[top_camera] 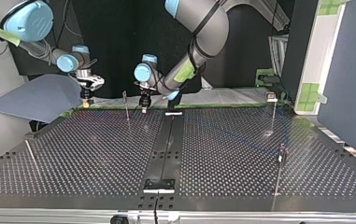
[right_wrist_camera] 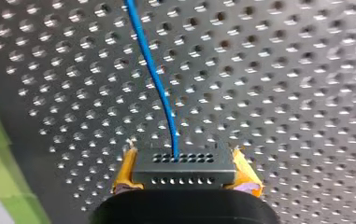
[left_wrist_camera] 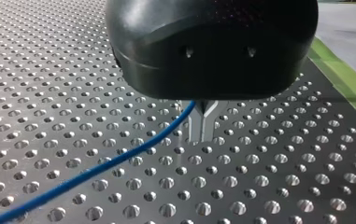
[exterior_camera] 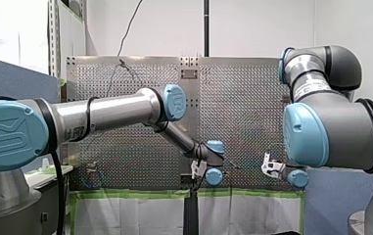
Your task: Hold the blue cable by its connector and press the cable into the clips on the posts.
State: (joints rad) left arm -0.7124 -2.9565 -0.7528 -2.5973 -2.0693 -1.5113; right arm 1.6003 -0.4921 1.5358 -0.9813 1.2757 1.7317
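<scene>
In the right wrist view my right gripper point(right_wrist_camera: 185, 179) has its yellow pads point(right_wrist_camera: 125, 173) shut on a black perforated connector point(right_wrist_camera: 183, 164). The blue cable point(right_wrist_camera: 154, 77) leaves the connector's middle and runs away over the perforated table. In the left wrist view my left gripper point(left_wrist_camera: 202, 136) holds its metal fingers point(left_wrist_camera: 196, 126) together just above the table. The blue cable point(left_wrist_camera: 119, 158) comes out at their fork and trails off across the holes. In the top view my left gripper point(top_camera: 144, 101) hangs by a thin post point(top_camera: 126, 106), and my right gripper point(top_camera: 87, 91) is off the table's far edge.
More thin posts stand on the perforated table: one at the top view's far right point(top_camera: 274, 112), one nearer point(top_camera: 281, 157), and a leaning rod at the left point(top_camera: 32, 156). Green tape point(left_wrist_camera: 348, 81) marks the table's edge. A grey panel point(top_camera: 40, 98) lies beside my right gripper.
</scene>
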